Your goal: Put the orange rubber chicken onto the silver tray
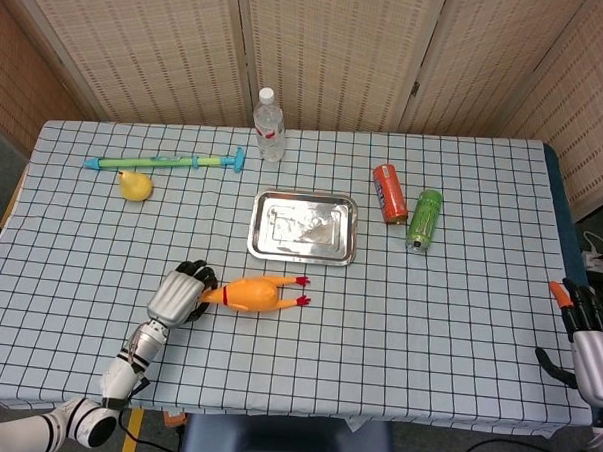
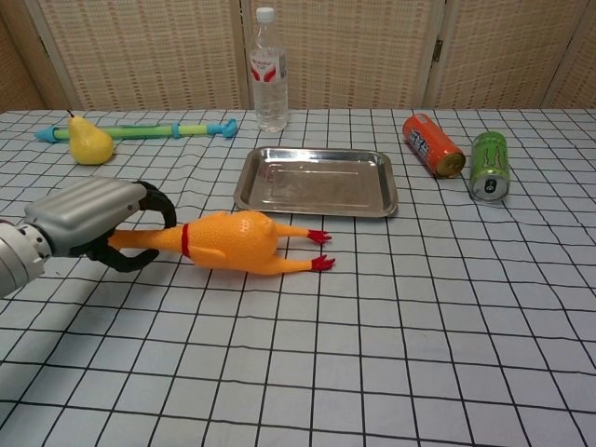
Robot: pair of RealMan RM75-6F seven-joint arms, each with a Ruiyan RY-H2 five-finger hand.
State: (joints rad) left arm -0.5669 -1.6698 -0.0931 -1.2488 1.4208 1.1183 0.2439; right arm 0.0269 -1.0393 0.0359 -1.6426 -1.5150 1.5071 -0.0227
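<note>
Orange rubber chicken lies on the table, and the left hand closes its fingers around the neck end, gripping it. The body and red feet rest on the cloth and point to 3 o'clock. The silver tray stands at about 2 o'clock from the hand, just beyond the chicken and not touching it. I think the hand should lift high enough for the hanging feet to pass the tray rim. The right hand waits open, well apart, at the table edge.
</note>
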